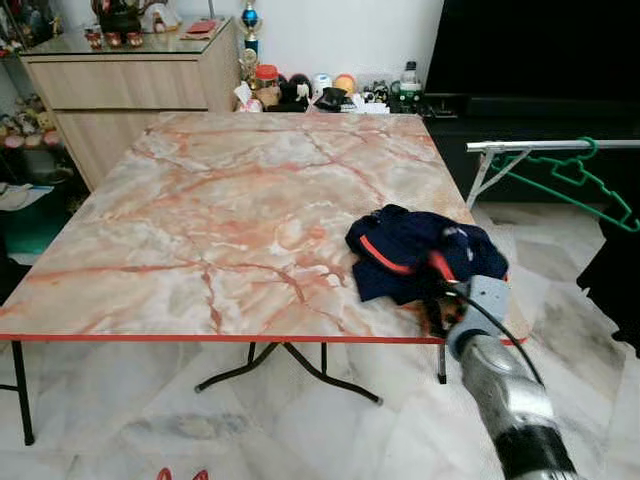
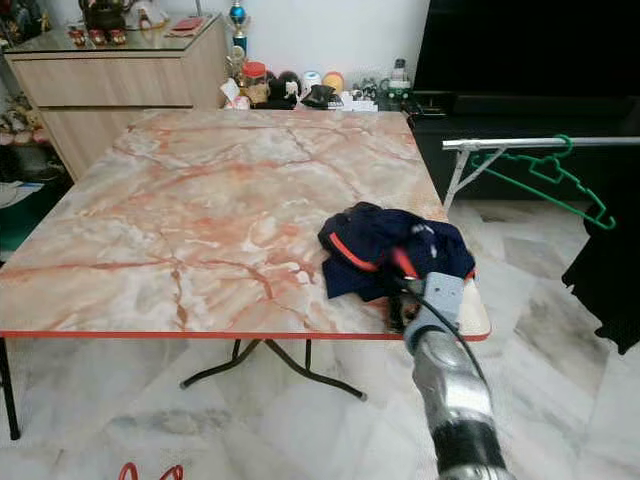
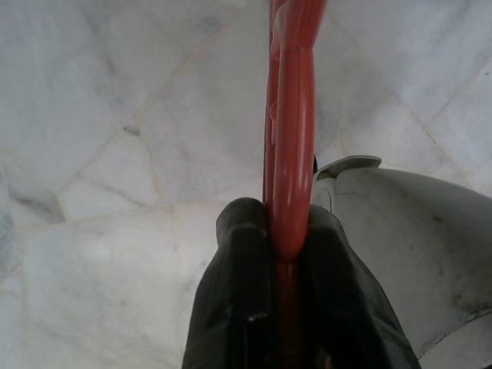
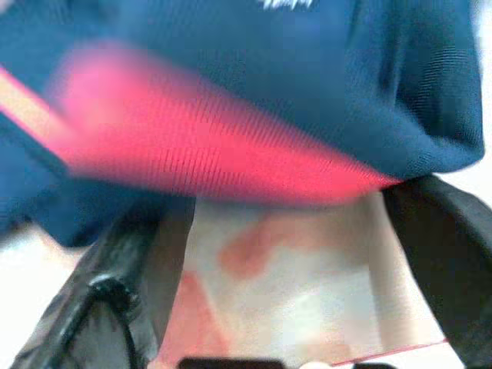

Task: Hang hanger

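Left gripper clamps a red hanger. Right gripper, fingers spread wide and empty, meets the navy garment at the counter's 4 o'clock corner. Risk: cloth slides off that edge.

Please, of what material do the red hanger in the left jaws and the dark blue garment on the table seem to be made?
Red hanger: probably moulded plastic, smooth and slightly glossy, with a ridge along it. Dark blue garment: knitted fabric, matte; fine ribbing shows up close, with a red stripe.

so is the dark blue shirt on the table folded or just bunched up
Bunched up: the dark blue shirt lies in a crumpled heap near the table edge, by the right gripper.
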Robot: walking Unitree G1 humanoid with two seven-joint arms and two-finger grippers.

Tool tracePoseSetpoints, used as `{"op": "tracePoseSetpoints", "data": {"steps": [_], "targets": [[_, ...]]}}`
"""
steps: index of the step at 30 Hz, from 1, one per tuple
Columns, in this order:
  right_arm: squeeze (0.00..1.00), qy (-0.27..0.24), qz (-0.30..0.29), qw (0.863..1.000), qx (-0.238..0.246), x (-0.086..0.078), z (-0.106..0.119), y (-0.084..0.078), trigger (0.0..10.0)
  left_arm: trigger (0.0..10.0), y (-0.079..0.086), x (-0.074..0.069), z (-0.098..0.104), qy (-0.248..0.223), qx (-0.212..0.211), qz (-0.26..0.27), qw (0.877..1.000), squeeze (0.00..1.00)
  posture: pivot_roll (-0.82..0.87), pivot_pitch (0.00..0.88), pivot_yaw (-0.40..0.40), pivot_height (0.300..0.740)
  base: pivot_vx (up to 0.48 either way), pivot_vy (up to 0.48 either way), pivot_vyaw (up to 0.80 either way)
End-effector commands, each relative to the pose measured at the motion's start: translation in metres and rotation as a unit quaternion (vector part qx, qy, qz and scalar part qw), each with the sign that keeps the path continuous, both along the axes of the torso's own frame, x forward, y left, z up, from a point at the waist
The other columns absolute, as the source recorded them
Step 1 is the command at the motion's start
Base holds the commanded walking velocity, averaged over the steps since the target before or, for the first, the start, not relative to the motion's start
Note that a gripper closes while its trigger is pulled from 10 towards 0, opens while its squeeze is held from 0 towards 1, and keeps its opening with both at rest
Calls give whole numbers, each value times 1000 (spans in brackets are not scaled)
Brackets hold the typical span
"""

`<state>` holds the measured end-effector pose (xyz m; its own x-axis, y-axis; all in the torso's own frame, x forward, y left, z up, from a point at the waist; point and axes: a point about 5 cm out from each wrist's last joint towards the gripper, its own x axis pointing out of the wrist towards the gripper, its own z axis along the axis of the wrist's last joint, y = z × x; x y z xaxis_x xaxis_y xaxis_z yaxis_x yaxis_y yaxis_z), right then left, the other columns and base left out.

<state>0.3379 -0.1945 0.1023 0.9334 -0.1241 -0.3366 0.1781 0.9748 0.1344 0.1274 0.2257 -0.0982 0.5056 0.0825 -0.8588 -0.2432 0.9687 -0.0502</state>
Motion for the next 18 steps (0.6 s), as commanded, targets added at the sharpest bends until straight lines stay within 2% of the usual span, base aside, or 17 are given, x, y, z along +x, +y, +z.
{"op": "tracePoseSetpoints", "data": {"steps": [1,7,9,10,11,12,13,15,18], "targets": [[1000,-46,-1,999,-18,-3,23,-2,10000,10000,1,0,0,7,5,-10,1000,0,7,47,0,740,0,0,0],[1000,-114,19,993,-33,-17,46,14,10000,10000,2,3,1,1,9,-12,1000,0,12,49,-1,740,0,0,0],[1000,-105,42,993,-38,-23,42,22,10000,10000,2,3,1,2,9,-15,1000,0,6,49,0,740,0,0,0],[945,-95,53,993,-36,-25,40,26,10000,10000,2,3,1,2,10,-17,1000,0,6,49,0,740,0,0,0],[176,-69,75,994,-25,-31,35,32,10000,10000,2,3,1,3,10,-20,1000,0,7,50,1,740,0,0,0],[0,-83,91,992,-28,-31,40,37,10000,10000,2,2,1,4,10,-20,1000,0,7,50,0,740,0,0,0],[0,-96,101,990,-31,-32,44,39,10000,10000,2,2,1,4,10,-20,1000,0,6,50,-1,740,0,0,0],[0,-159,97,981,-55,-30,63,39,10000,10000,2,2,1,5,10,-20,1000,0,-1,50,-4,740,0,0,0],[0,-193,64,977,-59,-28,73,31,10000,10000,1,1,1,3,10,-18,1000,0,7,51,-8,740,0,0,0]]}}
